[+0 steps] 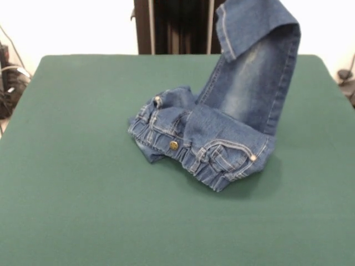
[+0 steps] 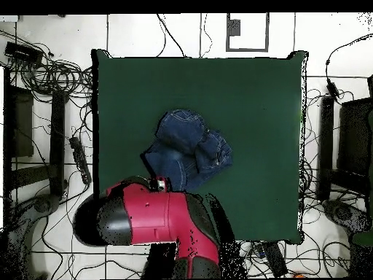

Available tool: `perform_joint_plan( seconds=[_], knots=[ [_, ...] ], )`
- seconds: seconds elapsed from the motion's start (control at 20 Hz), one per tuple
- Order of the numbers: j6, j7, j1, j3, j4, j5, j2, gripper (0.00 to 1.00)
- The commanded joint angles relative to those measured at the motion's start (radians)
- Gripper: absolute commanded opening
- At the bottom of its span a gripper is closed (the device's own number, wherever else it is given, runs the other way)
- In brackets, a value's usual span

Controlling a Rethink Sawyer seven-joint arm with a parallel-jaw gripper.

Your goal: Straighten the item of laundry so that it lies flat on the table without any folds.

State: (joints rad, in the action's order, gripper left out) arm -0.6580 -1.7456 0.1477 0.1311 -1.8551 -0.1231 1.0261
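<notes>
A small pair of blue denim jeans [image 1: 222, 127] sits bunched near the middle of the green bench [image 1: 83, 194], its gathered waistband and brass button [image 1: 173, 145] crumpled on the felt while one leg is lifted upright toward the bench's far edge, its hem folded over at the top. Bare felt surrounds the jeans on every side, well clear of the bench's rounded corners. From overhead, the red arm [image 2: 160, 215] reaches to the raised leg; the gripper is at the edge of the jeans, and the fingers are holding the denim.
</notes>
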Motion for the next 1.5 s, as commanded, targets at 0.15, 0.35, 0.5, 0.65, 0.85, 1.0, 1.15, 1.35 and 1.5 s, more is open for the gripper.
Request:
perform_joint_plan(
  seconds=[0.15,0.35,0.5,0.65,0.85,1.0,1.15,1.35,1.5],
  knots=[
    [-0.141,-0.348,0.073,0.018,0.026,0.075,-0.034,0.00],
    [-0.142,-0.425,0.118,0.050,0.034,0.100,-0.049,0.00],
    [-0.138,-0.458,0.138,0.065,0.039,0.108,-0.057,0.00],
    [-0.132,-0.514,0.174,0.078,0.044,0.122,-0.072,0.00],
    [-0.100,-0.588,0.226,0.096,0.045,0.146,-0.101,0.00],
    [-0.082,-0.630,0.255,0.108,0.048,0.159,-0.120,0.00],
    [-0.067,-0.665,0.276,0.114,0.045,0.177,-0.132,0.00],
    [-0.043,-0.696,0.291,0.109,0.026,0.195,-0.135,0.00],
    [-0.004,-0.698,0.290,0.092,-0.023,0.216,-0.115,0.00]
  ],
)
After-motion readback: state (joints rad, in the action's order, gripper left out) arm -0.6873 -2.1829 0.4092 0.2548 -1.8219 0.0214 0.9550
